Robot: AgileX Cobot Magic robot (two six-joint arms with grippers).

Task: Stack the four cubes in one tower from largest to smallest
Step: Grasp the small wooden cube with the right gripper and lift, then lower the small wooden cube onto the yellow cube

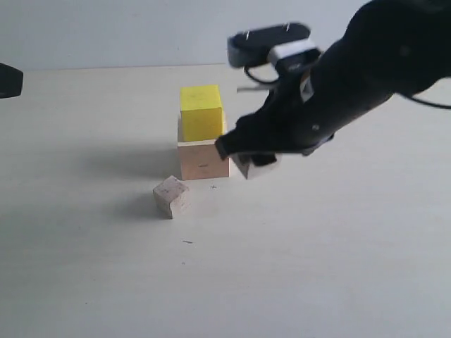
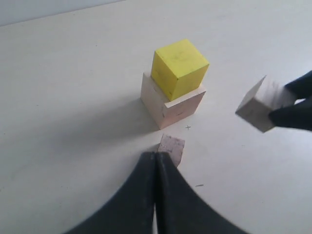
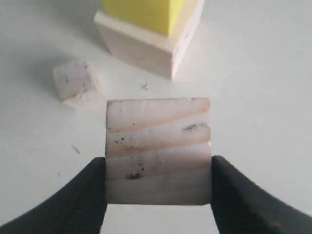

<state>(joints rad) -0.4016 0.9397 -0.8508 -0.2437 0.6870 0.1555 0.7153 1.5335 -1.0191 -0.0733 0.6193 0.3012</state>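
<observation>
The bright yellow cube point(image 1: 201, 111) point(image 2: 179, 67) point(image 3: 146, 13) rests on the large pale wooden cube point(image 1: 204, 159) point(image 2: 171, 106) point(image 3: 146, 46) mid-table. My right gripper point(image 1: 252, 160) point(image 3: 158, 183) is shut on the grained wooden cube point(image 3: 158, 148) point(image 2: 258, 105) point(image 1: 255, 165), which hangs well above the table beside the two-cube stack. The smallest wooden cube point(image 1: 171, 196) point(image 2: 171, 147) point(image 3: 74, 81) lies on the table in front of the stack. My left gripper point(image 2: 156, 161) is shut with nothing in it, hovering well away from the smallest cube; in the exterior view only a dark part point(image 1: 10, 79) of that arm shows at the left edge.
The pale tabletop point(image 1: 317, 267) runs wide around the cubes, with a plain wall point(image 1: 106, 32) behind. My right arm point(image 1: 352, 77) reaches in from the upper right and covers the area right of the stack.
</observation>
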